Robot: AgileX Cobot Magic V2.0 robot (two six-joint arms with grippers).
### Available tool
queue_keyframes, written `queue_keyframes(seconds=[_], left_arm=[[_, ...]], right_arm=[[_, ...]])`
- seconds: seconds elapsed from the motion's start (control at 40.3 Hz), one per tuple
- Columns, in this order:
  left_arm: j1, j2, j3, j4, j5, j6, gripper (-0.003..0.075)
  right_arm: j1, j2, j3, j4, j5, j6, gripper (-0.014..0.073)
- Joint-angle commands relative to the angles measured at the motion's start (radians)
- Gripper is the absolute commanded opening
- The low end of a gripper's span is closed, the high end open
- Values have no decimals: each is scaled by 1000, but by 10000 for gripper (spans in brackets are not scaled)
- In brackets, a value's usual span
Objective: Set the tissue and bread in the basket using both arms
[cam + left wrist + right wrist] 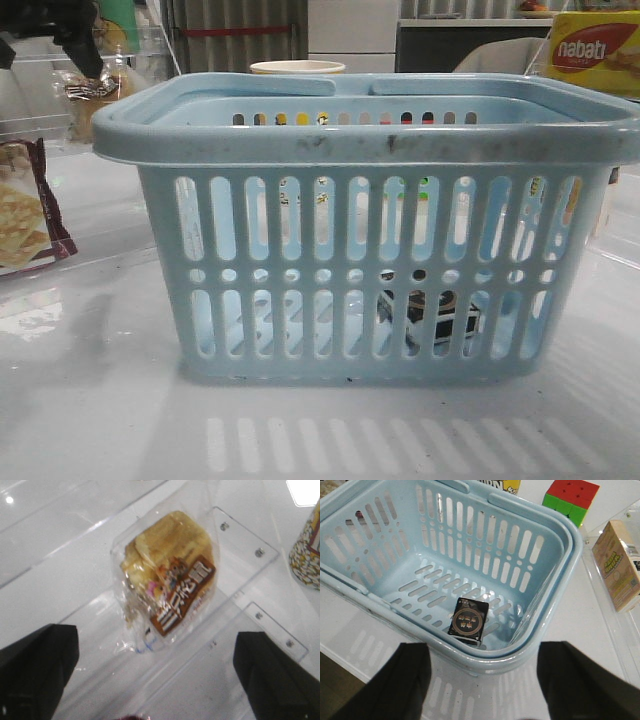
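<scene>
Bread: golden-brown bread in crinkly clear packet [167, 577] may slip from released left gripper [155, 672].
Right gripper [482, 682]: released, empty above light blue slotted plastic basket [547, 587] holding small black tissue pack [468, 620].

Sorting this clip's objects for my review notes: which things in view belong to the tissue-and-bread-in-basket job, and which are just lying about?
Part of the job:
- basket
- tissue, already lying on the basket floor
- bread, still outside, below the open left gripper

Just lying about:
- cracker packet
- nabati wafer box
- colour cube
- tan carton
</scene>
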Motion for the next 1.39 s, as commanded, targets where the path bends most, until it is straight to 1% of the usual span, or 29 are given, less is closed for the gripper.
queue_keyframes(seconds=[0.0, 0.174, 0.223, 0.273, 0.347, 0.471, 0.571, 0.67, 0.769, 0.943, 1.067, 1.141, 1.24, 1.364], left_arm=[[8, 6, -79, -27, -128, -6, 676], [3, 89, -127, -28, -191, -6, 671], [3, 109, -132, -28, -203, -6, 659], [3, 124, -135, -28, -208, -6, 629], [3, 135, -135, -25, -210, -6, 558], [3, 137, -135, -19, -210, -6, 384], [3, 126, -137, -19, -193, -6, 261], [3, 96, -138, -19, -156, -6, 162], [3, 43, -139, -19, -114, -6, 87], [-6, -70, -139, -19, -16, 2, 91], [-36, -165, -139, -19, 91, 33, 91], [-72, -221, -139, -19, 147, 77, 91], [-133, -275, -139, -19, 217, 89, 91], [-248, -302, -136, -19, 256, 114, 91]], right_arm=[[0, -7, -25, -6, -67, -7, 559], [0, -7, -25, -6, -67, -7, 559], [0, -7, -25, -6, -67, -7, 559], [0, -7, -25, -6, -67, -7, 559], [0, -7, -25, -6, -67, -7, 559], [0, -7, -25, -6, -67, -7, 559], [0, -7, -25, -6, -67, -7, 559], [0, -7, -25, -6, -67, -7, 559], [0, -7, -25, -6, -67, -7, 559], [0, -7, -25, -6, -67, -7, 559], [0, -7, -25, -6, -67, -7, 559], [0, -7, -25, -6, -67, -7, 559], [0, -7, -25, -6, -67, -7, 559], [0, -7, -25, -6, -67, -7, 559]])
